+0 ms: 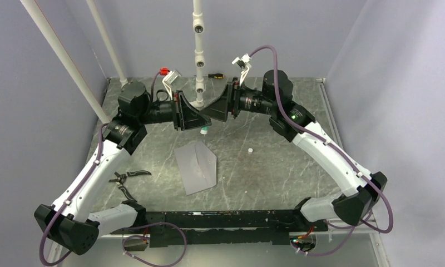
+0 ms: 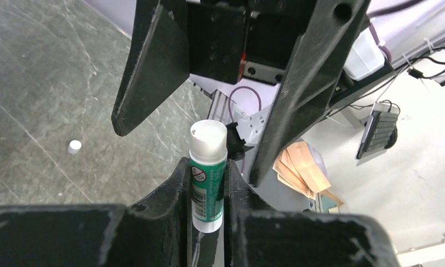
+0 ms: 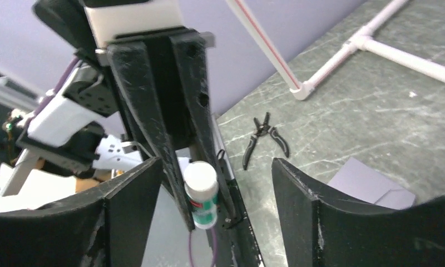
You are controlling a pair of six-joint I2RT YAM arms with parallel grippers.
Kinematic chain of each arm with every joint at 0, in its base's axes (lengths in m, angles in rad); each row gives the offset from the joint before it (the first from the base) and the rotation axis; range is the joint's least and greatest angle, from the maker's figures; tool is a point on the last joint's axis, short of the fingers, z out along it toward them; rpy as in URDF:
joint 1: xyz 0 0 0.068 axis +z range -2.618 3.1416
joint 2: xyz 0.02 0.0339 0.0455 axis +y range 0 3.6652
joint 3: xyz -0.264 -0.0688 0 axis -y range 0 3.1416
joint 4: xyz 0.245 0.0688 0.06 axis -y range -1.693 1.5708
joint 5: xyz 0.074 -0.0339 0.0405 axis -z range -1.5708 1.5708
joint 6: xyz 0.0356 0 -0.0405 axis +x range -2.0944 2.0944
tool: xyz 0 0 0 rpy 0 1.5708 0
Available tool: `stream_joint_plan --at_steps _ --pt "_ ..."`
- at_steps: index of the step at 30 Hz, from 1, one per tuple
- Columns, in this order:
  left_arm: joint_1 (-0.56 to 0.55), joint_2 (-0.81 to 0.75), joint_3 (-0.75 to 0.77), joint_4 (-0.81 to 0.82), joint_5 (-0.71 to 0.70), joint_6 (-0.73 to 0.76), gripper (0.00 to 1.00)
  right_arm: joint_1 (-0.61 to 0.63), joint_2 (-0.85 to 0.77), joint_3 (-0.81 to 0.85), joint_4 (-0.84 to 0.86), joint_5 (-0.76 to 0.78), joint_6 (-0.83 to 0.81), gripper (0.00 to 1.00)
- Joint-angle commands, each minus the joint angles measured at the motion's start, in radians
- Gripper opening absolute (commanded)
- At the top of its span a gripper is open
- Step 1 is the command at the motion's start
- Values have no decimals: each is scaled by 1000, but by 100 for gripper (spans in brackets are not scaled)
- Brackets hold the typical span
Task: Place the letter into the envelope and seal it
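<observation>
Above the back middle of the tabletop (image 1: 276,167), the two arms meet in mid-air, nose to nose. The left gripper (image 2: 207,173) is closed narrowly on a glue stick (image 2: 208,136), pinching its green body with the white end poking out toward the other arm. The right gripper (image 3: 216,167) stands wide, one finger on each side of that white end and touching nothing that I can make out.

The envelope (image 1: 196,166) lies near the centre of the tabletop, well below and nearer than the grippers. Its triangular flap seems to be lifted rather than pressed flat. The letter does not show anywhere on the tabletop. It is probably already inside the envelope, though that cannot be confirmed from here. A small white cap (image 1: 250,150) sits alone just right of the envelope, and pliers (image 1: 125,179) lie toward the left near corner.

The sealing step looks to be in hand, with the glue being readied. Whether the stick's white end is bare glue or a knob is unclear.

Next, the right gripper should close on the stick's end, then open again. The left arm then has to tip the stick down to the flap, run it along the edge without dragging the light paper, and leave the flap free to be folded and pressed shut.
</observation>
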Motion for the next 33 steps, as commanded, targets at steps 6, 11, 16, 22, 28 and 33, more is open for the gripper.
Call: stream_joint_plan --at_steps 6,11,16,22,28,33 --pt "5 -69 -28 118 -179 23 2 -19 -220 -251 277 274 59 88" --pt "5 -99 -55 300 -376 -48 2 -5 -234 -326 382 274 58 85" --pt "5 -112 -104 463 -503 -127 3 41 -146 -233 331 301 87 70" --pt "5 -112 -121 537 -550 -218 2 56 -115 -220 440 278 126 64" --pt "5 -109 -142 622 -564 -329 3 57 -77 -171 501 227 162 70" --pt "5 -105 -141 644 -562 -373 2 58 -50 -141 527 219 208 58"
